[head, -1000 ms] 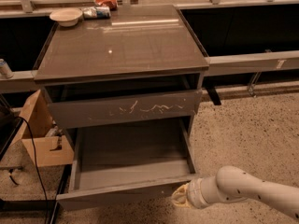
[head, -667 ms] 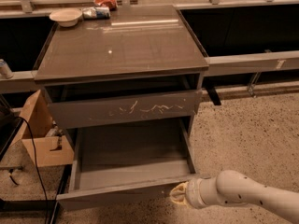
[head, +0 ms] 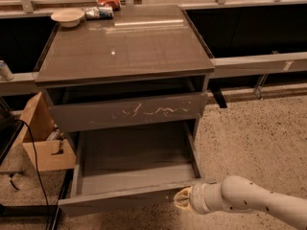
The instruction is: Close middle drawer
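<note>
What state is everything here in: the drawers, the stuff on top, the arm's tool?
middle drawer: pulled far out, tray bare.
scratched drawer: partly open.
bowl: upright at the back-left corner of the cabinet top.
can: lying on its side beside the bowl.
tool: low, at the middle drawer front's right end.

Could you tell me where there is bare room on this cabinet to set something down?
Most of the cabinet top is bare, up to the bowl, can and red item crowding its back-left corner. The tray of the middle drawer is bare too, behind its front, where the gripper sits at the right end.
</note>
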Controlling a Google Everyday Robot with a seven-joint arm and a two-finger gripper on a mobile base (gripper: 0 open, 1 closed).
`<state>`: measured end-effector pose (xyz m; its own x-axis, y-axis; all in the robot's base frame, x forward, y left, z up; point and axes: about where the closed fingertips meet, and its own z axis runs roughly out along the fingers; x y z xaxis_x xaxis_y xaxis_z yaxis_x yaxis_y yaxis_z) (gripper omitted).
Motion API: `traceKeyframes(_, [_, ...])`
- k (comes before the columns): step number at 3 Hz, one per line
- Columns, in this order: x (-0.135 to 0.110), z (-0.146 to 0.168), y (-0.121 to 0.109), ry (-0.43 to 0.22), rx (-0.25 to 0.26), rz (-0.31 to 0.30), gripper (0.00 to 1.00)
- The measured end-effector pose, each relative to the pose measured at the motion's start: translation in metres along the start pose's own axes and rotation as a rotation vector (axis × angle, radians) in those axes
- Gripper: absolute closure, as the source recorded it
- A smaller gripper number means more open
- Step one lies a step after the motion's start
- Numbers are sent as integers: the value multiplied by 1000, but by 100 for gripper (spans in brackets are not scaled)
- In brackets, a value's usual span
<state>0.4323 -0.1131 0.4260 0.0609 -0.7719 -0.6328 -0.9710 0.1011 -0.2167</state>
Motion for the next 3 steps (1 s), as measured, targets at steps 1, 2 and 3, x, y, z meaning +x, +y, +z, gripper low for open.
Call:
traceKeyframes(1, [6,5,-3,-7,44,-11,100])
traceKeyframes(2, [8,12,-7,-16,77,-28,100])
traceKeyframes(3, [6,18,-12,-29,105,-49,100])
